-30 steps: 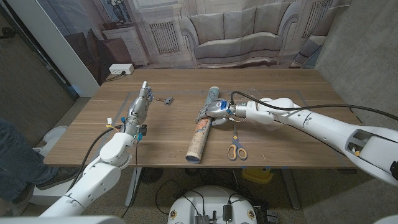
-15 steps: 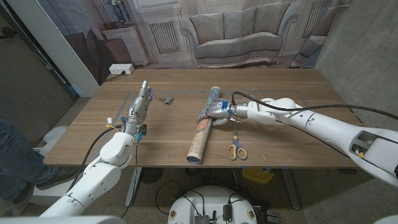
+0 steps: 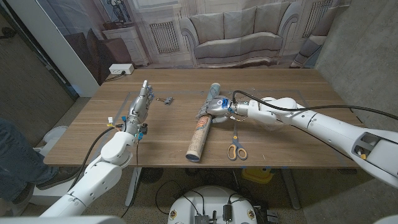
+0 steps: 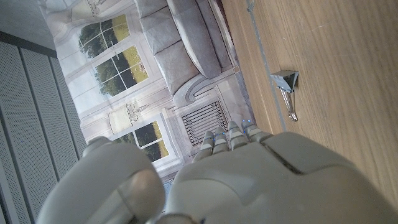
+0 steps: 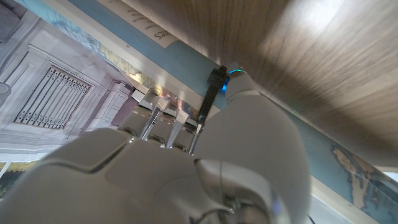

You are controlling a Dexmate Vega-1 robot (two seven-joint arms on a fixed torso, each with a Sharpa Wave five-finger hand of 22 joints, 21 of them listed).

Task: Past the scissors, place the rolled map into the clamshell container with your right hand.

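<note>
Wooden surface point(image 3: 267, 143) under the rolled map point(image 3: 203, 127), right hand point(image 3: 217, 108) wrapped around its far part. Best to squeeze tight, lift level, steer past the scissors point(image 3: 236, 149). Left hand point(image 3: 140, 101) empty, fingers out straight.

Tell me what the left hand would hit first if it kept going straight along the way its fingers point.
Probably nothing: beyond the left hand is bare table to the far edge. The small metal clip sits off to the side, likely outside that line, though depth is hard to judge.
</note>
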